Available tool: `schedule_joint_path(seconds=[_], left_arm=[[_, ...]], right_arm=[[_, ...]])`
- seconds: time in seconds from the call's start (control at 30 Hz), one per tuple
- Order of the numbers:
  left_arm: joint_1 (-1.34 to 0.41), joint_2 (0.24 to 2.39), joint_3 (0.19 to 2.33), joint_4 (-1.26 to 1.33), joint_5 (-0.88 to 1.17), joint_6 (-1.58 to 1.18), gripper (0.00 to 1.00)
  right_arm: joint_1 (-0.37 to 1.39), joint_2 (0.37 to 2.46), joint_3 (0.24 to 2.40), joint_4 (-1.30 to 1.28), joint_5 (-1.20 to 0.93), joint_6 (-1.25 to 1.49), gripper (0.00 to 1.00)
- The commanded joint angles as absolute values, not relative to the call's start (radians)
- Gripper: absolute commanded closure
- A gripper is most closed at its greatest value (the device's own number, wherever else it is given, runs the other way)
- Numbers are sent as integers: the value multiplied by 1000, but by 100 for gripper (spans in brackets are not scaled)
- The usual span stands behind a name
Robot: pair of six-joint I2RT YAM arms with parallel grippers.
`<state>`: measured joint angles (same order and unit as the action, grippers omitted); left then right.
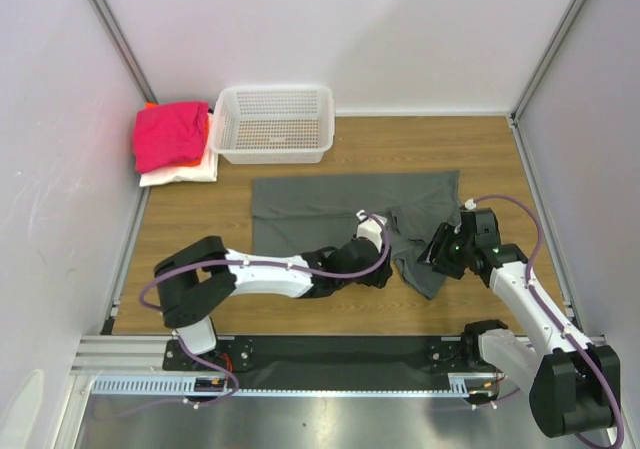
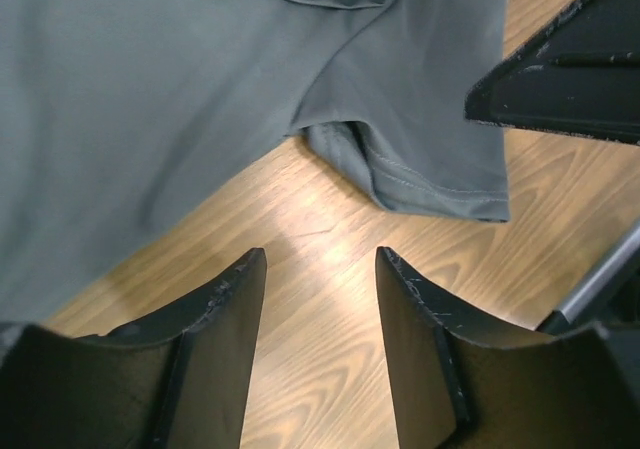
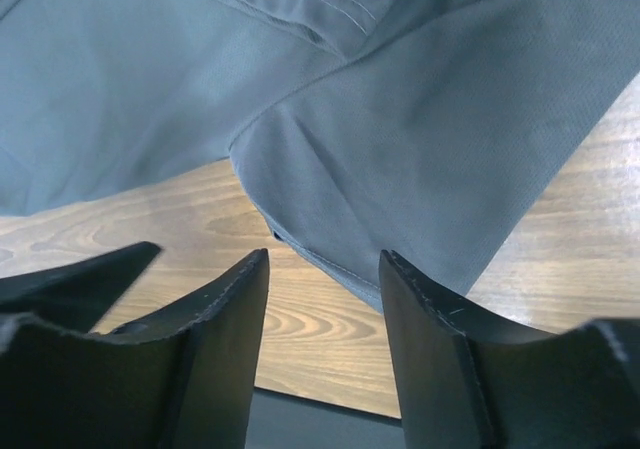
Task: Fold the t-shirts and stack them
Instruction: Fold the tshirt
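A dark grey t-shirt (image 1: 330, 204) lies spread across the wooden table, its right sleeve (image 1: 425, 264) reaching toward the near edge. My left gripper (image 1: 380, 264) is low over the table just left of that sleeve. In the left wrist view the left gripper (image 2: 320, 259) stands open over bare wood, with the sleeve hem (image 2: 440, 194) a little beyond its tips. My right gripper (image 1: 435, 254) is on the sleeve's right side. It is open too (image 3: 325, 259), and the grey hem (image 3: 330, 264) lies between its fingertips. Folded magenta (image 1: 170, 134), orange and white t-shirts are piled at the back left.
A white mesh basket (image 1: 275, 124) stands at the back, right of the pile. White walls close in the left, back and right sides. The table's dark near edge (image 3: 300, 419) lies just in front of the right gripper. The two grippers are close together.
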<state>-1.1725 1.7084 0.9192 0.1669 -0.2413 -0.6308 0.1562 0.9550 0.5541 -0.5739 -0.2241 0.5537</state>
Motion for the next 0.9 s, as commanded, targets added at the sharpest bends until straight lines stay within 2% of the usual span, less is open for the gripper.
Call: schedule_joint_path(seconds=[0.0,0.2,0.43,0.63,0.87], left_arm=[[-1216,1768,995,273,-307,-666,47],[-1276,1874,1112,192,-411,-669,55],[-1282,1925,1167,92,-526,-726,59],[-1282,1959,1190,71,-506,-729,65],[-1282,1986,1203,69,-500,-726,66]], right_arm=[[160,948,558,-528,-201,532,47],[160,945,538,-531,-175,545,56],[153,907,560,-537,-163,566,55],[135,911,583,-561,-132,560,55],[112,900,577,-560,-147,557,54]])
